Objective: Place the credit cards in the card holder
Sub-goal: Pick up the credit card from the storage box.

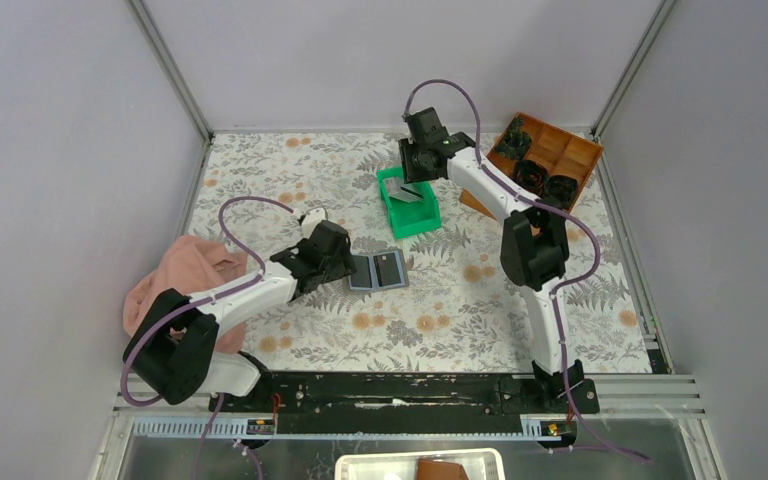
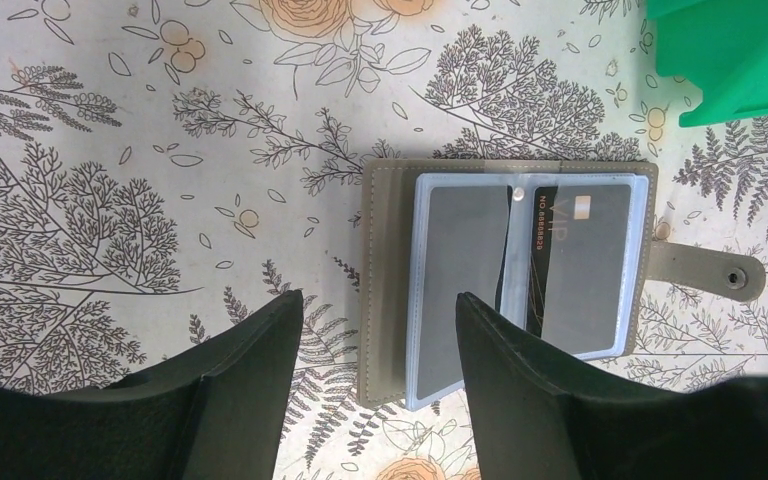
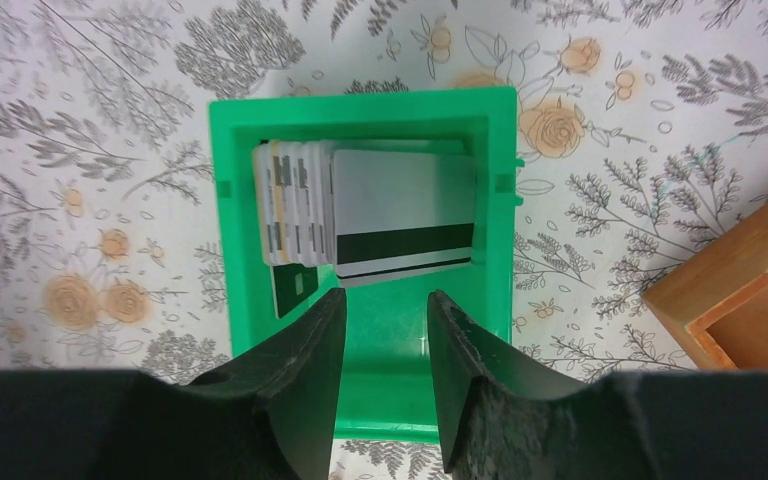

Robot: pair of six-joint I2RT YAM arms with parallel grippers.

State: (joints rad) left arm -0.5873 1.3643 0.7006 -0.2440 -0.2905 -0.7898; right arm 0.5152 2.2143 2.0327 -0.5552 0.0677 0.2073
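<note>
— On the right gripper (image 3: 385, 300): spread, empty, just above the credit cards (image 3: 400, 215) in the green bin (image 3: 225, 230), long axis finger to finger.
— Left gripper (image 2: 378, 296): spread too, over the open card holder (image 2: 385, 250).

The right gripper (image 3: 385, 296), jaws parted, hovers over credit cards (image 3: 400, 215) in the green bin (image 3: 225, 250).

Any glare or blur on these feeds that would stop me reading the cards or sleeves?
Left wrist: card holder sharp, sleeves slightly hazy, no glare, VIP print legible. Right wrist: credit cards in the green bin crisp, evenly lit. Top external: soft even light, faint shadows, cards too small to read.
</note>
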